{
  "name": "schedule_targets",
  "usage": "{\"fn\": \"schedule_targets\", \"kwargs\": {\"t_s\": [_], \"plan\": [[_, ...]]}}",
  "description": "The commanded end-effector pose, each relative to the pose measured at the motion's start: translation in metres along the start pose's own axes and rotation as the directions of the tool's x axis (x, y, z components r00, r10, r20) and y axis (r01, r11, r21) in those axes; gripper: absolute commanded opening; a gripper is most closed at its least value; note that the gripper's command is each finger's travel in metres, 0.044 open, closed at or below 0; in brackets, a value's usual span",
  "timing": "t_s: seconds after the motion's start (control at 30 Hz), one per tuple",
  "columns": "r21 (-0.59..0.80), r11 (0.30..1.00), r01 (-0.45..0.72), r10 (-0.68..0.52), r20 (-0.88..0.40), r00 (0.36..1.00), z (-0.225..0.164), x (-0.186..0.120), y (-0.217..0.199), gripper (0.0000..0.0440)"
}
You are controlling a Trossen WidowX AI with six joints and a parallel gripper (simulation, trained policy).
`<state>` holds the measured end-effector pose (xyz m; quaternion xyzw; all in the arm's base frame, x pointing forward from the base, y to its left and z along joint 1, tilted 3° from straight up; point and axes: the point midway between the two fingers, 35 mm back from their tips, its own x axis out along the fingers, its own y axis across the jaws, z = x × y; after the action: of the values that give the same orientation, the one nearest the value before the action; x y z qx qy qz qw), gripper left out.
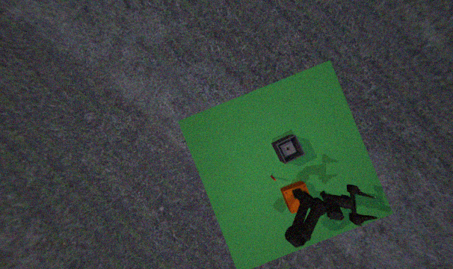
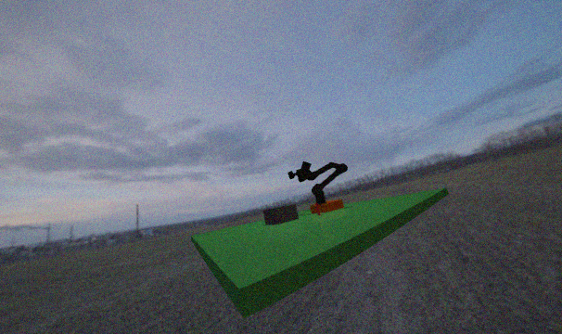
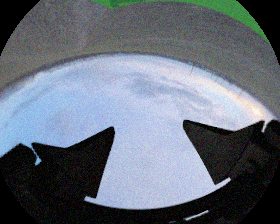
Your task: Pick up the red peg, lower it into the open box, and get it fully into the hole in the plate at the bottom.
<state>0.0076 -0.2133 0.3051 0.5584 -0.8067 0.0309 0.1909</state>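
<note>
Top: we see the peg [image 1: 273,177] [image 2: 319,210] on the desk [image 1: 234,142] [image 2: 281,246], between box [image 1: 276,152] [image 2: 281,214] and orange base [image 1: 291,203] [image 2: 335,205], nearer the base. Exterior: we see the peg upright before the base. Wrist: our claw [image 1: 376,207] [image 2: 290,174] [image 3: 149,127] is spread, against sky.

The six-joint arm [image 1: 310,213] [image 2: 329,178] is raised above the tabletop, its links folded at an elbow near one tabletop edge. From the elbow, the forearm returns over the base region, and the wrist carries the parallel-jaw gripper [image 1: 376,207] [image 2: 290,174] [image 3: 149,127] toward the adjacent edge, near the corner between both edges. Gripper state: fingers wide apart, nothing between them.
</note>
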Motion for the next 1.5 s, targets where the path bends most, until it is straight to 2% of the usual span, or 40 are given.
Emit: {"fn": "schedule_targets", "kwargs": {"t_s": [0.0, 0.17, 0.37, 0.57, 0.8, 1.13, 1.47], "plan": [[-0.068, 0.992, 0.106, -0.105, 0.02, 0.994, -0.002, -0.003, -0.023, 0.044], [-0.155, 0.955, 0.253, -0.248, 0.05, 0.968, -0.004, -0.012, -0.054, 0.044], [-0.258, 0.872, 0.416, -0.41, 0.081, 0.909, -0.008, -0.029, -0.087, 0.044], [-0.356, 0.752, 0.555, -0.556, 0.108, 0.824, -0.013, -0.051, -0.116, 0.044], [-0.467, 0.576, 0.671, -0.703, 0.137, 0.698, -0.02, -0.082, -0.143, 0.044], [-0.611, 0.286, 0.738, -0.857, 0.182, 0.482, -0.03, -0.133, -0.167, 0.044], [-0.732, -0.008, 0.682, -0.94, 0.238, 0.245, -0.037, -0.186, -0.176, 0.044]]}}
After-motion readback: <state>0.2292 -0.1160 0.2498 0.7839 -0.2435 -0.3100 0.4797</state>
